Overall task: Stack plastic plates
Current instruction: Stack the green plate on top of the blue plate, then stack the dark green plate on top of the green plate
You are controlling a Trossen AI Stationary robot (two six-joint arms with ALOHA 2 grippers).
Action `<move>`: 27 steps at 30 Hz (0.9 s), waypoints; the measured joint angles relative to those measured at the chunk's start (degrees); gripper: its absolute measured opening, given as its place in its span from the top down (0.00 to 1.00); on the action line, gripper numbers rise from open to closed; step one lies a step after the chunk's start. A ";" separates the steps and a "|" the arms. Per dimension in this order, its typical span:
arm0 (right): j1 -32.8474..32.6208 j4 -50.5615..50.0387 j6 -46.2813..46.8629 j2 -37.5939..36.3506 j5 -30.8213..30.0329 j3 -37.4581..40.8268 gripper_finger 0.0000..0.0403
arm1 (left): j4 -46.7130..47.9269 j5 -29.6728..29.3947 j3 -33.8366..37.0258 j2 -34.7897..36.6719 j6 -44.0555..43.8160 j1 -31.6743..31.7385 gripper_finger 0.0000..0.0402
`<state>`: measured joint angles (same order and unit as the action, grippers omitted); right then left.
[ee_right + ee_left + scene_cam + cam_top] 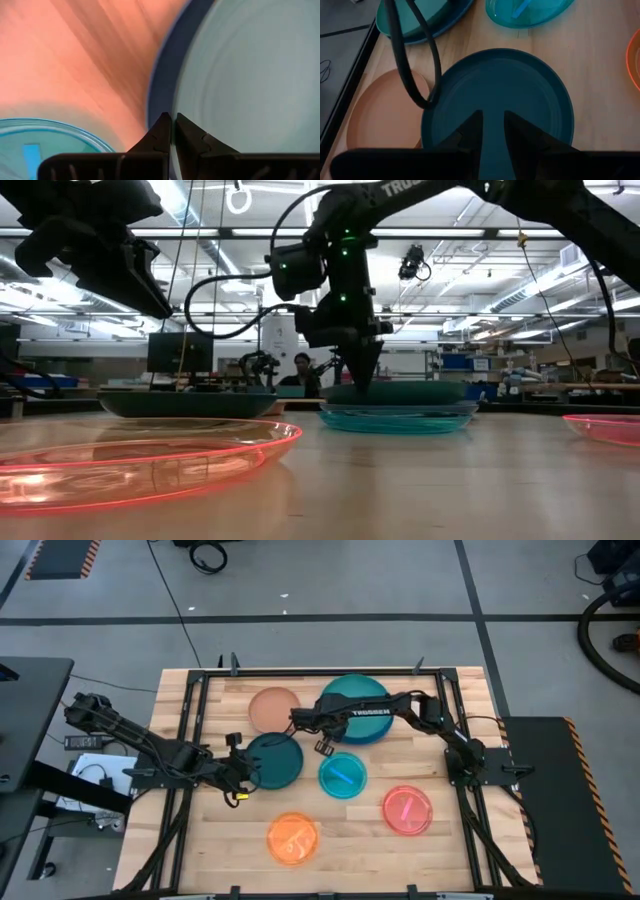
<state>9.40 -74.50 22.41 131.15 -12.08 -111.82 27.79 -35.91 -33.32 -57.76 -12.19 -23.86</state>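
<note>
The large teal-green plate (pixel 358 700) lies on the large blue plate (pixel 162 75) at the table's far middle. My right gripper (pixel 318 726) (pixel 172 120) stands at its left rim, shut. The dark teal plate (pixel 274 760) (pixel 500 95) lies flat at the centre. My left gripper (pixel 240 766) (pixel 493 131) hangs open above its left edge, both fingers over the plate and touching nothing. The peach-tan plate (pixel 273 708), cyan plate (pixel 342 776), pink-red plate (pixel 407 809) and orange plate (pixel 293 838) each lie flat on the wood. My right gripper pinches the teal-green plate's left rim (pixel 181 100) from above, fingers pointing down. One finger stands on the inner side and one on the outer side, over the blue plate's rim. The teal-green plate (pixel 400 392) lies level on the blue plate.
A black frame (pixel 190 690) runs round the wooden table. A black cable (pixel 402 60) from my right arm hangs over the dark teal plate's far edge. The cyan plate (pixel 395 418) lies just near of my right gripper. Bare wood shows at the near left and far right.
</note>
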 joint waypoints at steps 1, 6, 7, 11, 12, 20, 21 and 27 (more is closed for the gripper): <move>-0.16 0.35 0.02 0.00 -0.04 0.23 0.95 | 0.00 0.00 0.00 0.00 0.00 0.00 0.79; -0.73 1.09 -0.11 0.00 -1.16 0.75 0.90 | -0.07 -0.04 0.00 0.00 0.48 0.00 0.78; -0.79 1.27 -0.46 0.00 -1.18 0.75 0.88 | -0.15 -0.34 0.00 0.00 0.76 0.00 0.78; -1.13 1.07 -1.57 0.00 -1.18 0.58 0.79 | -0.15 -2.03 0.00 0.00 0.65 0.02 0.78; -1.19 0.53 -1.57 0.00 -1.18 0.34 0.77 | -0.15 -2.19 0.00 0.00 0.64 0.02 0.78; -2.50 -1.03 -4.63 0.00 -5.90 -4.45 0.61 | 0.16 -4.03 -0.02 0.00 -1.06 0.02 0.68; -2.79 -1.40 -5.43 0.00 -7.09 -5.33 0.60 | 0.67 -4.02 -0.04 0.00 -1.67 0.00 0.67; -5.23 5.32 -13.09 -2.56 -14.14 -6.92 0.57 | 5.77 -1.00 -0.04 0.00 -8.02 0.00 0.65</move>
<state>4.17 -69.18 9.32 128.59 -26.22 -118.74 33.56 -36.91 -33.36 -57.76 -20.20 -23.86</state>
